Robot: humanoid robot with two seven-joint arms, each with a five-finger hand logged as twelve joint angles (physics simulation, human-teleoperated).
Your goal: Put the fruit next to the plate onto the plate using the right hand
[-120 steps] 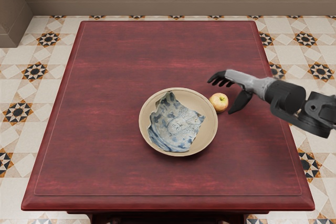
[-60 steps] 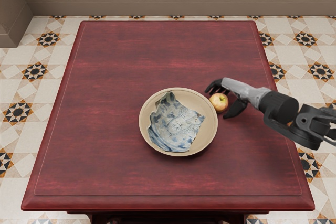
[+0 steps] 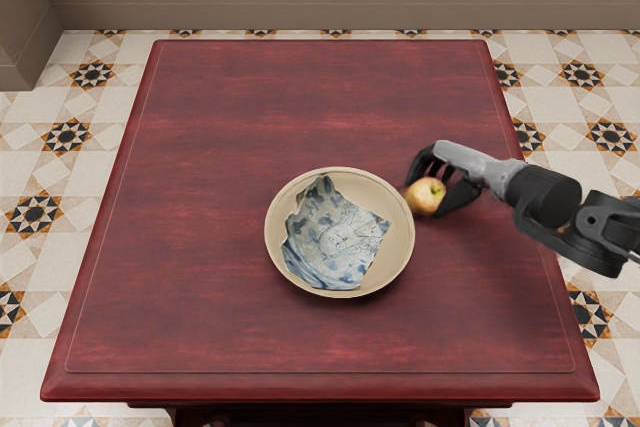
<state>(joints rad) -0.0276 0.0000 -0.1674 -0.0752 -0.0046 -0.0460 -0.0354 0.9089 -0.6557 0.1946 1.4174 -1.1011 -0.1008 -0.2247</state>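
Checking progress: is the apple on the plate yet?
Not on it. The apple lies just outside the plate's right rim, with the right hand curled around it.

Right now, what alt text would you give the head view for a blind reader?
The robot's right hand, reaching in from the right, curls around a small apple beside a beige plate with a blue pattern, on a dark red table.
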